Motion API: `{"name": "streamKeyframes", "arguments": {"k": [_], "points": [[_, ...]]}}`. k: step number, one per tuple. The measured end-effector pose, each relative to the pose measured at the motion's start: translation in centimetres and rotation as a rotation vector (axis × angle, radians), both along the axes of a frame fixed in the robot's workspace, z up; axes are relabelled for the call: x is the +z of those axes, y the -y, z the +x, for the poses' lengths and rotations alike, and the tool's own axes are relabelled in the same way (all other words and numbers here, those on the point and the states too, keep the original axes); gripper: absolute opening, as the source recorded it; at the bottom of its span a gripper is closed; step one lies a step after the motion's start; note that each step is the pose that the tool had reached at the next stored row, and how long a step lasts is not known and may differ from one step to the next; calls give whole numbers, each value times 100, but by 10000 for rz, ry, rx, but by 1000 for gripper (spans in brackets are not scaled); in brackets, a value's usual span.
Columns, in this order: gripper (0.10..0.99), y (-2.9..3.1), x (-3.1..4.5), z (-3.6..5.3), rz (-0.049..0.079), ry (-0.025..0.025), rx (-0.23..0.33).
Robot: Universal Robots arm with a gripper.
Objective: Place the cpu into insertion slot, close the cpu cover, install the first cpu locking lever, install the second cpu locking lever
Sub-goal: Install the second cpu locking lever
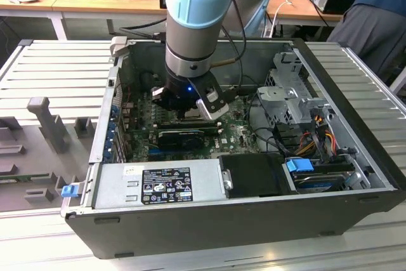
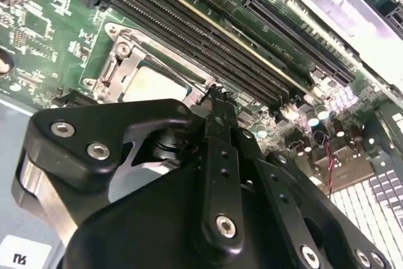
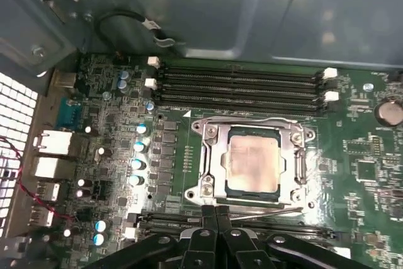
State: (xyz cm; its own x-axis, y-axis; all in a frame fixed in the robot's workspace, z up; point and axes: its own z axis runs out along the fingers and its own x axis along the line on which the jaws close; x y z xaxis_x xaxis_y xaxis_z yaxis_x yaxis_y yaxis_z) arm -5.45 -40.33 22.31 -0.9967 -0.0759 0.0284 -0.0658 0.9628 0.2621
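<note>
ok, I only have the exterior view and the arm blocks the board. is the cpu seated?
Observer: Yes. In the first wrist view the cpu lies flat, its pale top showing.
Operator: cover?
Observer: The cpu cover is down flat around it, framing the chip in its window.
Operator: gripper?
Observer: The gripper has its fingers together at the cover's edge, by a thin metal lever. I can't tell if they touch.
</note>
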Motion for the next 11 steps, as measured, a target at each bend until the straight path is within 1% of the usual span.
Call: {"name": "streamKeyframes", "arguments": {"k": [2,4,5,7,8,9,11], "points": [[106,0,-48,-9,0,0,1],[106,1,-83,-41,7,-1,2],[106,5,-97,-74,34,-2,0],[106,18,-115,-79,88,0,1],[106,25,-123,-81,162,0,-9],[106,32,-130,-83,293,0,-16],[106,47,-139,-92,415,0,-17]]}}
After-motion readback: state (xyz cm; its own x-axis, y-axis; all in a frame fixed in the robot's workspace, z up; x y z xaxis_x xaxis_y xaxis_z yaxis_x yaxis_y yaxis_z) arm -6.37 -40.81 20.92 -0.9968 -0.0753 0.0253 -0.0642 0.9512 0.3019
